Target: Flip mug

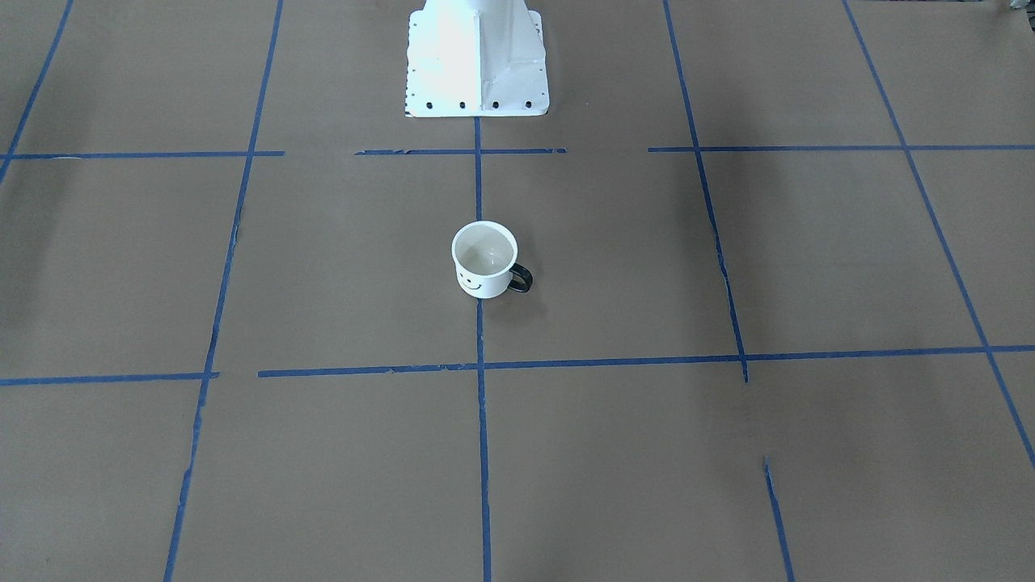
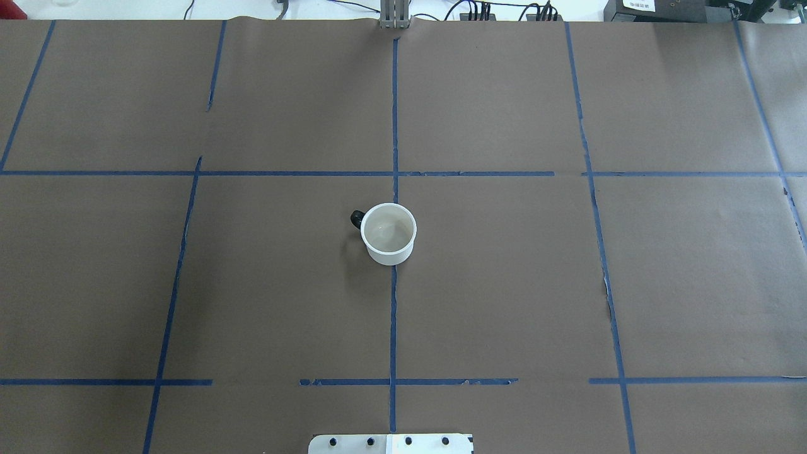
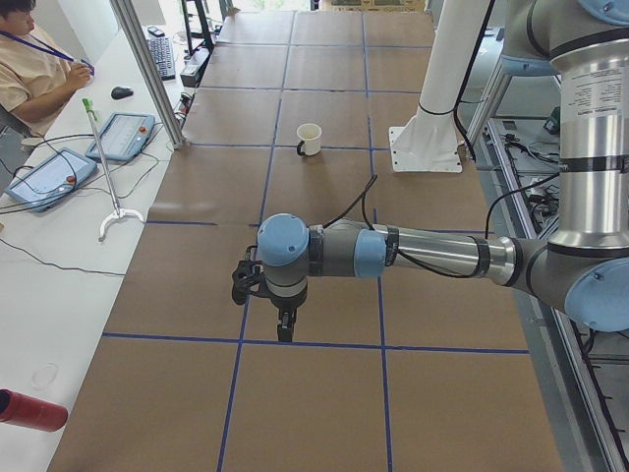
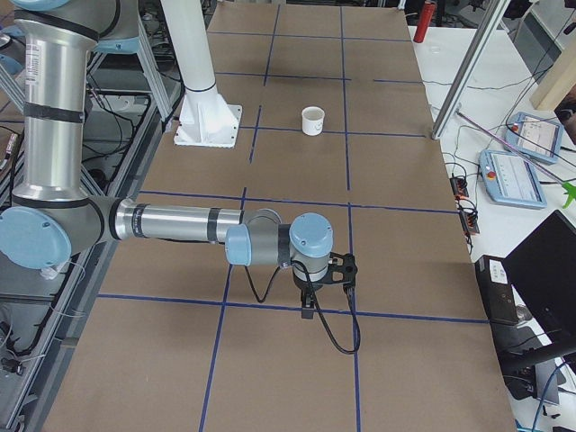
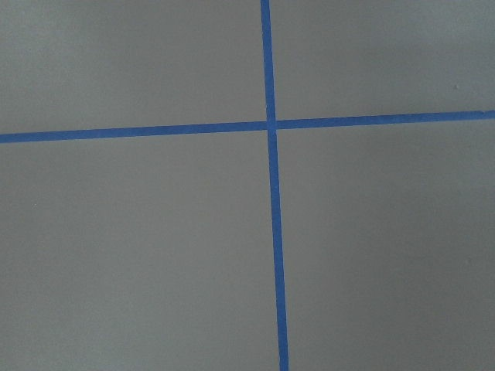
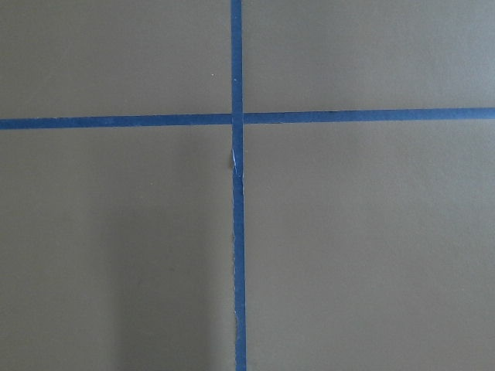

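Observation:
The white mug [image 1: 483,259] stands upright, mouth up, near the middle of the brown table, on the centre tape line. Its smiley face is turned away from the robot, and its black handle [image 1: 521,279] points to the robot's left. It also shows in the overhead view [image 2: 389,234] and both side views [image 3: 310,139] [image 4: 312,121]. My left gripper [image 3: 284,326] hangs over the table's left end, far from the mug. My right gripper [image 4: 308,306] hangs over the right end. Both show only in side views, so I cannot tell whether they are open or shut.
The white robot base [image 1: 477,56] stands at the table's robot-side edge. Blue tape lines [image 2: 393,315] grid the table. A side bench holds teach pendants [image 3: 123,135], a red can [image 3: 29,408] and cables; an operator [image 3: 29,59] sits there. A metal post [image 3: 147,69] stands at the table's edge.

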{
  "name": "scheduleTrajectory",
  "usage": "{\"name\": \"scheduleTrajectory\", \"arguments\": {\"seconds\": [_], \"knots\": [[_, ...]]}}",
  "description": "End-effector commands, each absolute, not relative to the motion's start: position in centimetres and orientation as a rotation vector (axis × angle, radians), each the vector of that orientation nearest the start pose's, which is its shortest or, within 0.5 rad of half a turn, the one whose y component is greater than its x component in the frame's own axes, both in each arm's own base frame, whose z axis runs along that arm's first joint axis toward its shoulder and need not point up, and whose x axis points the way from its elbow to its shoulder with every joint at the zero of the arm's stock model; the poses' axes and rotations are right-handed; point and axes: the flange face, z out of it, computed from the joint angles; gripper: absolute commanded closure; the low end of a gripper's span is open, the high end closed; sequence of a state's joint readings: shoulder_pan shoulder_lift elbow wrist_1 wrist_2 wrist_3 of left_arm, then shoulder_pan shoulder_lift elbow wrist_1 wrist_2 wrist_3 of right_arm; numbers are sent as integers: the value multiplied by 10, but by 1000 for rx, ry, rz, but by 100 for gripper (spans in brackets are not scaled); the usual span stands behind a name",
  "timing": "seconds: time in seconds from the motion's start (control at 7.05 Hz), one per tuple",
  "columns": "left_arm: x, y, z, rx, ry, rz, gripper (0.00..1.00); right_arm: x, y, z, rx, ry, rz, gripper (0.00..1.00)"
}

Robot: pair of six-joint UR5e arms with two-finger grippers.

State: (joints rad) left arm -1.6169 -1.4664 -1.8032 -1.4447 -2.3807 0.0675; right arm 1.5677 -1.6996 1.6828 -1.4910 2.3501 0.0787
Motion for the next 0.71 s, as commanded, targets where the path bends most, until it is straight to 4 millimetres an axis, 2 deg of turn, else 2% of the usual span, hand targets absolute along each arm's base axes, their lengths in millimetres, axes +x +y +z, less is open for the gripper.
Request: {"name": "scheduleTrajectory", "arguments": {"seconds": [0.0,0.14,0.28,0.43,0.57], "knots": [[-81,-440,601,35,809,17,0,62,-442,655,28,-781,47,0],[-81,-441,607,24,813,6,0,62,-442,655,28,-781,47,0],[-80,-439,624,-1,814,-3,0,62,-442,655,27,-781,48,0],[-82,-438,618,12,813,-3,0,62,-442,655,28,-781,47,0],[-84,-449,603,39,812,4,0,62,-442,655,28,-781,47,0]]}}
